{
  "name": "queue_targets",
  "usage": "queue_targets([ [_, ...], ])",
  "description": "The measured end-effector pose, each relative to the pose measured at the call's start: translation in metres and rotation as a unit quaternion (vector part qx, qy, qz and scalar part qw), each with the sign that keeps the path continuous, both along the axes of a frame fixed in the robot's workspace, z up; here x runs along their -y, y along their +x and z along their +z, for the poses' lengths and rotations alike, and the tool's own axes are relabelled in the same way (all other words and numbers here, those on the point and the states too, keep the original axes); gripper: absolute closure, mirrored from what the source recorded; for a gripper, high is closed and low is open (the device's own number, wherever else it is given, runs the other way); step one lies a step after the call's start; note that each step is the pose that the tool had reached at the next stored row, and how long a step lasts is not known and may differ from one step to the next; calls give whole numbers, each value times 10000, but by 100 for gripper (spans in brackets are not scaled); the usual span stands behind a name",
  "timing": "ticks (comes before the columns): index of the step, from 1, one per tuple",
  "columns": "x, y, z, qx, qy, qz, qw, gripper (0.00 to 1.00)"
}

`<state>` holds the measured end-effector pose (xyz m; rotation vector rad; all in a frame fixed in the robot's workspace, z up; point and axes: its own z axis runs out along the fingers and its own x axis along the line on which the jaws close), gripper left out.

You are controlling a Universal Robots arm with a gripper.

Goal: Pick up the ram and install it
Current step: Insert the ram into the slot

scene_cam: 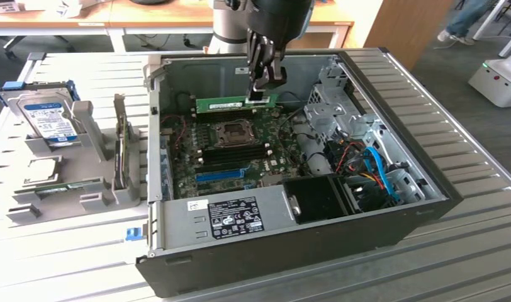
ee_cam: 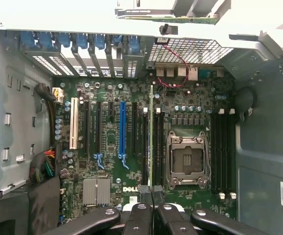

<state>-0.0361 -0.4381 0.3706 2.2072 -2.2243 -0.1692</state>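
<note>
Closest to me, the big black PC box (scene_cam: 406, 220) lies on its side on the slatted table (scene_cam: 457, 264), open side up. That way the tool can reach in from above. A white sticker (scene_cam: 235, 217) sits on the near metal part.

Inside, the green board (scene_cam: 277, 167) lies flat w/ a blue slot (scene_cam: 218, 174) & a square chip holder (scene_cam: 236, 132) further in.

Just past the chip holder is the ram (scene_cam: 230, 102), the thin green stick. It stands on its long edge, low over the board. The tool (scene_cam: 262, 93) is squeezed tight on it near one end, pointing straight down. I think it holds the stick this way b/c the bottom edge has to go down into a slot. In the wrist view the stick runs the same way as the long black slots (ee_cam: 158, 147) beside the chip holder, so it looks lined up w/ them. I can't tell if it touches a slot yet.

Off to the exterior view's left, right beside the box, a grey rack (scene_cam: 87, 201) holds a hard drive (scene_cam: 50, 119) standing up, easy to grab.
</note>
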Motion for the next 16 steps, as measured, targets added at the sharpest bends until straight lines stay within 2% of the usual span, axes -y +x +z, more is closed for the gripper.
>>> queue_targets([
  [5, -1, 0, -7, 0, 1, 0, 10000, 88],
  [16, 0, 0, -115, 0, 0, -1, 10000, 88],
])
